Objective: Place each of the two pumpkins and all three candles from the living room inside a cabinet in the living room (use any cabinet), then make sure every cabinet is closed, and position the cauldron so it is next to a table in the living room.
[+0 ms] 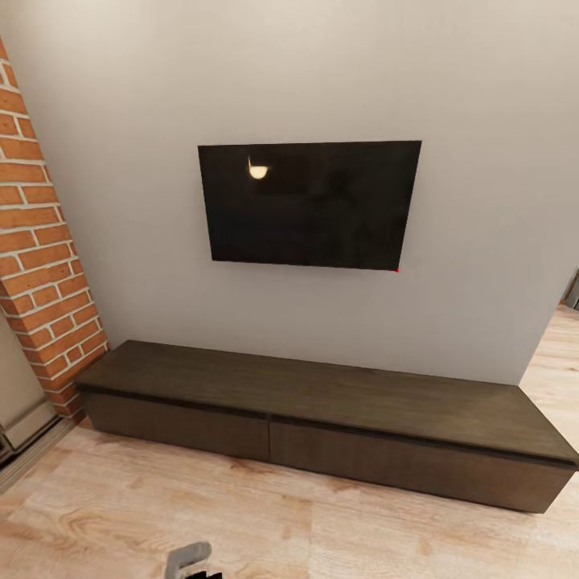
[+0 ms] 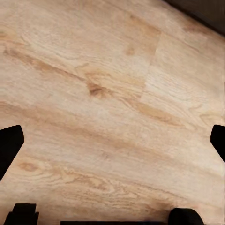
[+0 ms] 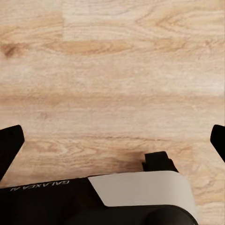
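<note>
I had the long, low dark-brown wooden cabinet (image 1: pixel 322 410) against the grey wall, below the black wall-mounted television (image 1: pixel 310 203), both drawer fronts flush. It stood well ahead of both grippers. Left gripper (image 2: pixel 112 140) and right gripper (image 3: pixel 112 140) hung spread wide over pale wood-plank floor (image 1: pixel 161 515), grasping nothing.

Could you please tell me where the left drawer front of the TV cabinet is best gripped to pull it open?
Probably its top edge, from the front: the cabinet has no visible handles, only a dark gap under the overhanging top. Both drawers look shut.
</note>
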Motion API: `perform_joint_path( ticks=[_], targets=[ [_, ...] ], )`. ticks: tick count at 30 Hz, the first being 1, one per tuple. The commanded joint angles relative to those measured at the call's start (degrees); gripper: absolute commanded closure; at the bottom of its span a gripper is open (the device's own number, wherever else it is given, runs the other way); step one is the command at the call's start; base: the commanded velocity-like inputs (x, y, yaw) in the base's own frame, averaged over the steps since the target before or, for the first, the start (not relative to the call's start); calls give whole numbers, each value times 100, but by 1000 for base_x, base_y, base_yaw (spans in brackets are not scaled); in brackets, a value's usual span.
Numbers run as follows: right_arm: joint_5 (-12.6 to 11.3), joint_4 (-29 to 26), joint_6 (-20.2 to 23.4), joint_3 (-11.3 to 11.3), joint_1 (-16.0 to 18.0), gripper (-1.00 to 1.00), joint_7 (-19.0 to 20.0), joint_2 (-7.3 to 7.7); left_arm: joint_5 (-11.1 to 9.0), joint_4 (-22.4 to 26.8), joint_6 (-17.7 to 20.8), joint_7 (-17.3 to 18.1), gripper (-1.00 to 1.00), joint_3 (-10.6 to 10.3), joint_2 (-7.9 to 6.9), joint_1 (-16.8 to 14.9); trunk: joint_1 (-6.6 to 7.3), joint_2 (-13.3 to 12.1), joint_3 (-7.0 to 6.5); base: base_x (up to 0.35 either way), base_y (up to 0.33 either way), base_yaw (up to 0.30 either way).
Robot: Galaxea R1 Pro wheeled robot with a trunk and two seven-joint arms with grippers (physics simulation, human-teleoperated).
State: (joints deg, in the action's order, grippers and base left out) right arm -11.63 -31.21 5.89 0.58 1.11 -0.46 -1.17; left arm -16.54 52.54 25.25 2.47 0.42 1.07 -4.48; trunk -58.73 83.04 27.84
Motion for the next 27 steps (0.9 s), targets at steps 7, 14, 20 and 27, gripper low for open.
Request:
perform_joint_path(
  ticks=[7, 14, 20, 27],
  targets=[
    [-58, -1806, 1563, -247, -4, -100, -23, 3, -31, 1822, 1610, -5, -100, 12, 18, -54, 0, 3, 8, 0, 0, 0],
    [-203, -2644, 1800, -1201, 23, -100, 5, 3, -46, 2796, 2947, 13, -100, 9, 73, -428, 0, 3, 8, 0, 0, 0],
    [-1631, -2690, 1799, -1808, 163, -100, 47, 49, -463, 2899, 3186, 30, -100, -8, 29, -896, 0, 3, 8, 0, 0, 0],
    [-3366, -2739, 1090, -1949, 245, -100, 66, 293, -1873, 2602, 3235, 47, -100, -110, -411, -1252, 0, 3, 8, 0, 0, 0]
  ],
)
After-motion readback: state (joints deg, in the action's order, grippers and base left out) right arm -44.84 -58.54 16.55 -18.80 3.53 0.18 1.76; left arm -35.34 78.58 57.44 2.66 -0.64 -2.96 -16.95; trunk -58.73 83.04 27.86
